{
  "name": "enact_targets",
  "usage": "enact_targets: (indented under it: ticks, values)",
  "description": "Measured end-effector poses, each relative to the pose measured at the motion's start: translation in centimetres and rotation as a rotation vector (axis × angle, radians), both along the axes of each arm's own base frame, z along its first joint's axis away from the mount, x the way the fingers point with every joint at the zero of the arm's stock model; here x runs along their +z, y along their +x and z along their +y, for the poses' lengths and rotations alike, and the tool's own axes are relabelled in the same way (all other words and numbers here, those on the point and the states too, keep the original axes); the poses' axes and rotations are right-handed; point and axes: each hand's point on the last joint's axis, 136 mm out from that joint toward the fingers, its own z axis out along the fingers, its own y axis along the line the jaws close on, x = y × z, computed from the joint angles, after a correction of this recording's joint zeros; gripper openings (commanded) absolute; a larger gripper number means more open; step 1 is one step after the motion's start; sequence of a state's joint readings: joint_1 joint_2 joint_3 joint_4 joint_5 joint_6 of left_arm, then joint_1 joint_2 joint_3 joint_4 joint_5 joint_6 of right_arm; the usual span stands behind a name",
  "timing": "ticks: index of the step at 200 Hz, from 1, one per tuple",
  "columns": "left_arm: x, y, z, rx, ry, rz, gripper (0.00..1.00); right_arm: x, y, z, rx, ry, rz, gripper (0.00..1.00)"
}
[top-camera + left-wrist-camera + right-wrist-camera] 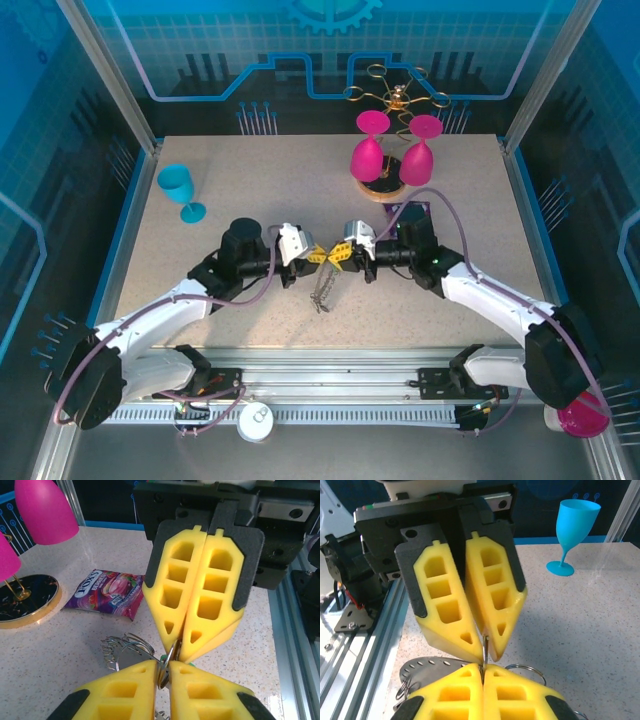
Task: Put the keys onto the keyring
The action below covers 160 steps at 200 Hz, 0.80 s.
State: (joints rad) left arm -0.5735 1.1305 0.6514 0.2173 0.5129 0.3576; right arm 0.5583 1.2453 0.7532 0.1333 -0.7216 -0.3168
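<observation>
Presently I am holding my left claw (pixel 317 256) and my right claw (pixel 339 258) tip to tip over the middle of the speckled beige tabletop (pixel 470 220). The dark flat keyring with its fringe of silvery metal links (pixel 322 292) is stretching from that meeting point toward my bases. Whether its near end is resting on the table I cannot tell. Both claws are pressing their yellow foam fingers (pixel 220 625) on one thin silvery link at the keyring's rim. The right claw's fingers are sitting flush together, and the left claw's are showing a hairline gap with the link in it.

The overhead camera is giving me the ring only as a small grey tangle. The left wrist camera is showing loops and coils of wire spreading left of the pinch, with a purple foil sweet packet (pixel 107 594) lying well beyond them and two pink plastic glasses (pixel 42 507) at the frame's edge. The right wrist camera is showing a flat grey part of the ring below the left claw, and a turquoise plastic goblet (pixel 575 532) standing well apart.

My own fingers are cutting off the ring's lower part in both wrist views. The keys are proving too small to pick out. A green fleck (pixel 162 658) is sitting beside the pinched link and may be one, but I cannot tell.
</observation>
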Motion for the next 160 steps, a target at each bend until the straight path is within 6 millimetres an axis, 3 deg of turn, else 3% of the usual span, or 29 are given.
enact_targets:
  ticks: [15, 40, 64, 81, 100, 121, 160]
  values:
    - [0.3, 0.1, 0.0, -0.004, 0.016, -0.004, 0.15, 0.4, -0.1, 0.2, 0.018, -0.045, -0.012, 0.0]
    - [0.2, -0.1, 0.0, -0.015, 0.055, -0.001, 0.0, 0.4, 0.1, 0.4, 0.036, -0.132, -0.008, 0.0]
    - [-0.4, -0.4, 0.2, -0.026, 0.091, 0.005, 0.0, 0.0, -0.1, 0.5, 0.059, -0.208, 0.006, 0.0]
    - [-0.5, -0.6, 0.1, -0.036, 0.095, 0.006, 0.0, -0.1, -0.3, 0.4, 0.054, -0.221, 0.019, 0.35]
    - [-0.6, -0.7, 0.0, -0.036, 0.089, -0.003, 0.0, 0.4, -0.4, 0.4, 0.031, -0.172, 0.005, 0.5]
    - [-1.4, -1.0, 0.1, -0.034, 0.077, -0.014, 0.0, 0.1, -1.2, -0.5, -0.021, -0.103, 0.022, 0.51]
    - [-1.6, -1.2, 0.2, -0.035, 0.056, -0.048, 0.0, -1.9, -1.6, -1.3, -0.11, -0.042, 0.107, 0.44]
